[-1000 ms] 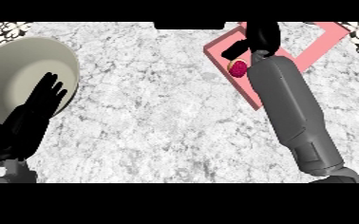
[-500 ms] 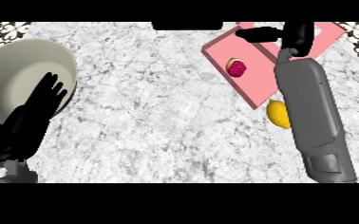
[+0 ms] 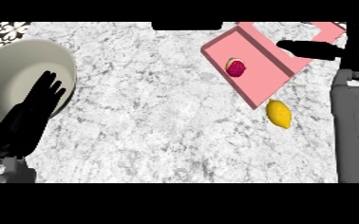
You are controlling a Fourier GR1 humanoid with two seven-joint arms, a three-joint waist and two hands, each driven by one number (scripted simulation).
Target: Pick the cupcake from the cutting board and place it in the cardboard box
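Note:
The cupcake (image 3: 236,68), with a dark pink top and pale base, lies on the floor of a pink open box (image 3: 261,78) at the upper right. My right hand (image 3: 312,50) hovers to the right of the cupcake, over the box's far side. Its fingers are straight, point left and hold nothing. A clear gap separates them from the cupcake. My right forearm (image 3: 345,123) runs down the right edge. My left hand (image 3: 35,107) rests open at the left, fingers up, overlapping a large beige round bowl (image 3: 32,64).
A yellow lemon (image 3: 279,114) lies on the marble counter (image 3: 154,114) just below the pink box's near corner, close to my right forearm. The box's raised wall (image 3: 265,47) runs diagonally beside the cupcake.
My right hand has drawn away from the cupcake towards the right edge, leaving it lying in the pink box. The forearm's shift uncovered the lemon. The left hand stayed still.

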